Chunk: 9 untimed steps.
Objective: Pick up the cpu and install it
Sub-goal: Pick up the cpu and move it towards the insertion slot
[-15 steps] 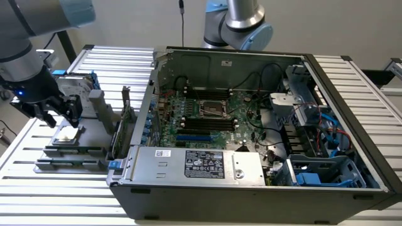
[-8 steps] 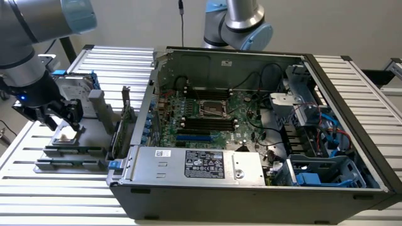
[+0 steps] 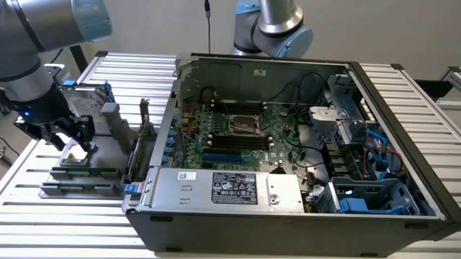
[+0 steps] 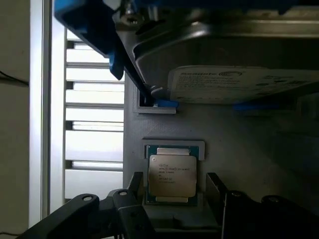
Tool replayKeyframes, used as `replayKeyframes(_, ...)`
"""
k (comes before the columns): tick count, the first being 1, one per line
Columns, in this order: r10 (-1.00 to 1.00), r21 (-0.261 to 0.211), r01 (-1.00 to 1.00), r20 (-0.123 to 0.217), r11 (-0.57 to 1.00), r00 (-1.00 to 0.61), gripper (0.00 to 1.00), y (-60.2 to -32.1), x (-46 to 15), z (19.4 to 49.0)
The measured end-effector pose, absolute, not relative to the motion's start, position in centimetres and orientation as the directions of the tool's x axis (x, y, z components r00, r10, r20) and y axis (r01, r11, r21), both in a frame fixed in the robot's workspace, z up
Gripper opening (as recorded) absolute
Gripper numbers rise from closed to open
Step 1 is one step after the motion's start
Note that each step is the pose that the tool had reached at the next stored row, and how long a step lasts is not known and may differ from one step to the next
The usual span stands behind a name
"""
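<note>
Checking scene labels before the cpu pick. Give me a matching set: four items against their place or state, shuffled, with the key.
Items
1. cpu
2. gripper
3. hard drive
4. socket

Place or state
A. open, poised over the cpu
B. on the motherboard inside the case
C. lying flat in a grey holder outside the case
D. held in a blue bracket

Pairs: 1-C, 2-A, 3-D, 4-B
</note>
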<state>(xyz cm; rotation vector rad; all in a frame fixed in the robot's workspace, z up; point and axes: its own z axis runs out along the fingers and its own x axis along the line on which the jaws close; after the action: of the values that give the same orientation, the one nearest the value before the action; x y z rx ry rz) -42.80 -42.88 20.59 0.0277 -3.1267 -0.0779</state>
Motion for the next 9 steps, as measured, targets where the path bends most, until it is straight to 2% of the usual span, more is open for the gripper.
replayKeyframes(9, -0.019, 0.05, -0.018, 0.014, 0.999, -1.0, 0.62, -42.87, -42.8, 19.95)
